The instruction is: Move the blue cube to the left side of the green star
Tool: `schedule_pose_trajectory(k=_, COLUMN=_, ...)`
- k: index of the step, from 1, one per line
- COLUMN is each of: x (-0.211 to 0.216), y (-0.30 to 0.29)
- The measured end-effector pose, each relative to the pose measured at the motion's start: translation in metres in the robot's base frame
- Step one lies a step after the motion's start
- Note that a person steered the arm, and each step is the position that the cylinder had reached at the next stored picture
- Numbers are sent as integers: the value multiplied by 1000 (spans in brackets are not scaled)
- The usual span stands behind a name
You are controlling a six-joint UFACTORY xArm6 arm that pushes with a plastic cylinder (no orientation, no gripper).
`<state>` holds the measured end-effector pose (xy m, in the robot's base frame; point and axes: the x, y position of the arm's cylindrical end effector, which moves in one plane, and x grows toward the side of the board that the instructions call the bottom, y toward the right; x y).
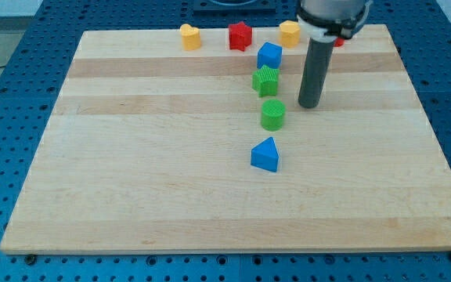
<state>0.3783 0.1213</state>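
The blue cube (269,56) sits near the view's top, just above and slightly right of the green star (265,80), nearly touching it. My tip (310,105) rests on the board to the right of the green star and below-right of the blue cube, apart from both. The dark rod rises from the tip toward the view's top.
A green cylinder-like block (272,114) lies below the star, left of my tip. A blue triangular block (265,154) lies lower. Along the top edge stand a yellow block (190,36), a red star (239,36) and another yellow block (290,34). The wooden board (131,180) lies on a blue pegboard.
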Motion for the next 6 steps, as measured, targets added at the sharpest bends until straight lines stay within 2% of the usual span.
schedule_pose_trajectory(k=2, x=-99, y=27)
schedule_pose_trajectory(k=3, x=-97, y=7)
schedule_pose_trajectory(k=4, x=-70, y=-67)
schedule_pose_trajectory(k=5, x=-83, y=-19)
schedule_pose_trajectory(k=6, x=-112, y=-18)
